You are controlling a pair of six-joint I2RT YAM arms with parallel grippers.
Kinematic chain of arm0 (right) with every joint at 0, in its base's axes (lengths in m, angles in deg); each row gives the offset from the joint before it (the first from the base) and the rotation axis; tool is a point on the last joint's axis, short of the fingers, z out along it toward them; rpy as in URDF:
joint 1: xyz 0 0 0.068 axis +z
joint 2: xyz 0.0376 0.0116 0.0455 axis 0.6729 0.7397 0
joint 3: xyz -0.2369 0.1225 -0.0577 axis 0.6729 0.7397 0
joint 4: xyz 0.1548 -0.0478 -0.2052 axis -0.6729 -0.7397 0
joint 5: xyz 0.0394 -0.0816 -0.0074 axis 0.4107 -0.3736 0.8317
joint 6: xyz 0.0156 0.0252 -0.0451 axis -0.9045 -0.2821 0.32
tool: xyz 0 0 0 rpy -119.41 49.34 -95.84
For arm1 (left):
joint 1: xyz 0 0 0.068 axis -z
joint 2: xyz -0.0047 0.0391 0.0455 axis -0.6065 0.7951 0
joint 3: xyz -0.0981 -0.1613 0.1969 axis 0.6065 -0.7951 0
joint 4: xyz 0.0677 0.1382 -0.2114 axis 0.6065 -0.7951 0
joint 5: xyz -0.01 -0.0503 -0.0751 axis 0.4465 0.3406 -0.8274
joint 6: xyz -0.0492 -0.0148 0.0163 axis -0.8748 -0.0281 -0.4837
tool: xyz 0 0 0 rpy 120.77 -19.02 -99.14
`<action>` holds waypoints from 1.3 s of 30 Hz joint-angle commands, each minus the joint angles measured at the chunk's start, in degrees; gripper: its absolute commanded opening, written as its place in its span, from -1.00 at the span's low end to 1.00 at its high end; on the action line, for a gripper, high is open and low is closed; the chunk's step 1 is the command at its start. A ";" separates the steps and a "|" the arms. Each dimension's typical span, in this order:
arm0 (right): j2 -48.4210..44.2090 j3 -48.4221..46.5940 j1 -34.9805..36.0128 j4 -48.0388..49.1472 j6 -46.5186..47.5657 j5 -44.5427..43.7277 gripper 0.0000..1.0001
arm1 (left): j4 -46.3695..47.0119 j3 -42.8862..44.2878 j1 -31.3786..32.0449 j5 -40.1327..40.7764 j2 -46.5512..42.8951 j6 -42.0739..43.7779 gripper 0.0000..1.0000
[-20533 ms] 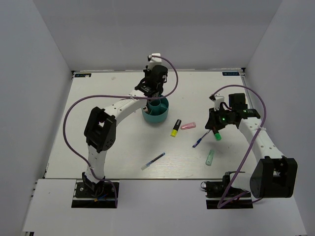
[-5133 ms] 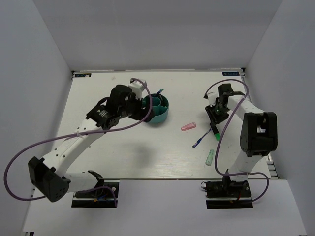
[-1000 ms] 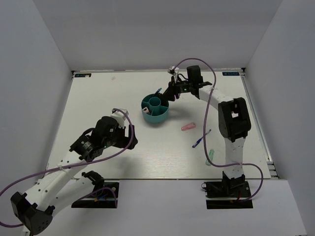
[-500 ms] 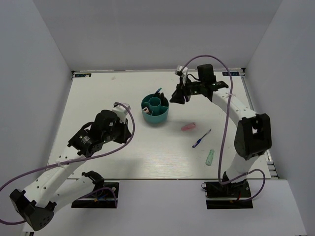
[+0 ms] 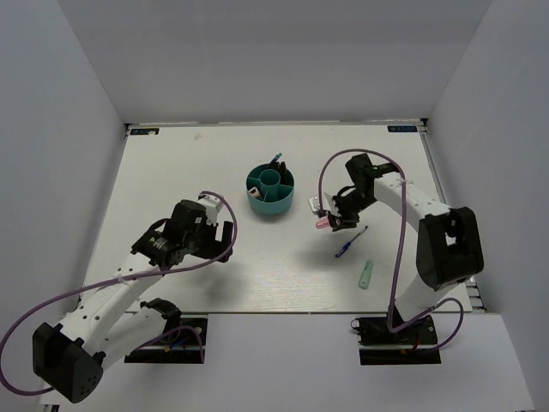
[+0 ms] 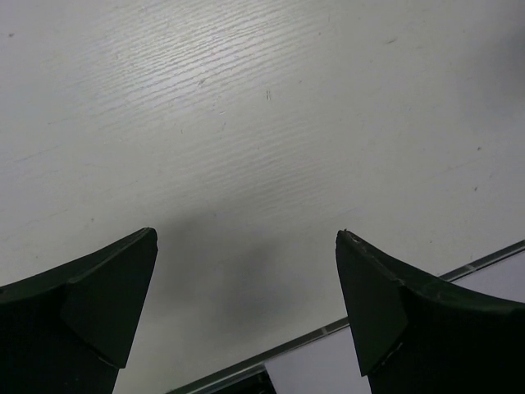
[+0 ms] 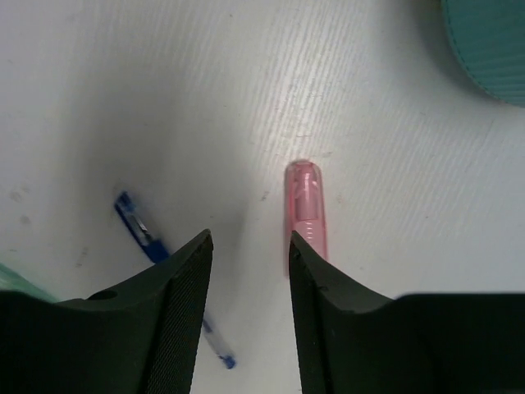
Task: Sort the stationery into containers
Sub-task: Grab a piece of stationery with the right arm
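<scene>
2 claws empty: left gripper spread wide over table; right gripper half-spread above pink piece, lying between organiser and blue pen beside 1 finger, so shift sideways to centre before lowering.

Table top: white board, matt, with a fine wood-like grain running in parallel lines and a few small scuffs. Round teal plastic desk organiser: outer wall finely ribbed, low sheen. Short pink translucent plastic piece: smooth, glossy, light shows through it. Thin blue pen: translucent blue plastic, smooth, paler and clearer toward one end. Right gripper: fingers of black plastic, matt, faintly textured faces. Left gripper: fingers of the same matt black finish. Purple cable: smooth sheath, slight sheen.
</scene>
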 commanded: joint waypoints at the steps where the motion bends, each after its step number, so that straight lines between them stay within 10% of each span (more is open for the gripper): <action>1: 2.70 -4.65 0.44 -1.62 10.50 -3.10 -0.07 | 3.81 -3.57 -0.38 -0.04 -2.37 0.74 1.00; 32: 20.81 -12.73 4.48 -0.54 5.57 -14.35 0.01 | 5.04 -5.61 -3.63 -1.27 -5.36 0.74 1.00; 35: 22.74 -14.22 4.75 -2.83 5.14 -16.29 -0.13 | 5.04 -5.70 -3.54 -1.18 -5.45 0.83 1.00; 39: 24.15 -14.58 5.02 -4.24 2.94 -17.00 -0.95 | 4.95 -5.88 -3.46 -0.83 -5.80 1.00 1.00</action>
